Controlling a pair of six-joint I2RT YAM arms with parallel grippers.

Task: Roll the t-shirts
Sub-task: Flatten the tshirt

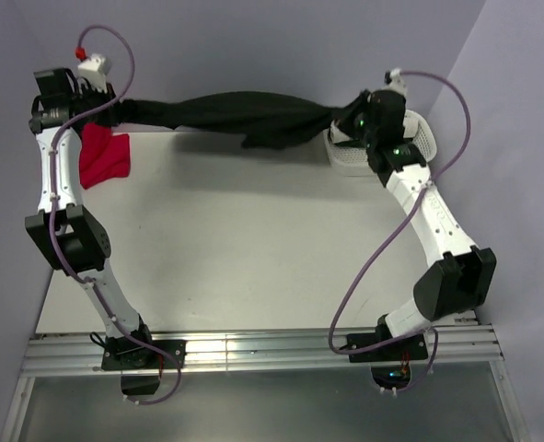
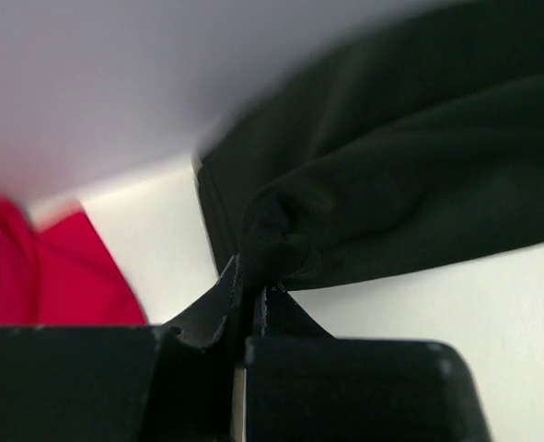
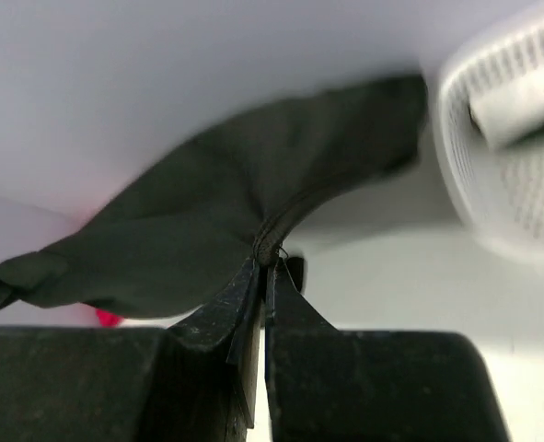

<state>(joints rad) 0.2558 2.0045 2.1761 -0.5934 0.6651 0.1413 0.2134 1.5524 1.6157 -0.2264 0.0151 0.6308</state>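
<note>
Spreading step: left tool point(image 2: 250, 293) and right tool point(image 3: 270, 262) each clamped tight on an end of the black t-shirt point(image 1: 244, 115), strung in air over the bench point(image 1: 253, 249) far edge; next likely lay it flat to roll.

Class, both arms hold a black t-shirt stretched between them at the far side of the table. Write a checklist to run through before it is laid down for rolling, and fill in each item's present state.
1. Left gripper shut on the black t-shirt: ok.
2. Right gripper shut on the shirt's other end: ok.
3. Shirt spread flat between the grippers: not ok, it hangs bunched and twisted.
4. Bare table in front for laying it down: ok.
5. Red t-shirt out of the way: ok, at the left edge.
6. White basket apart from the shirt: cannot tell from these views.
</note>
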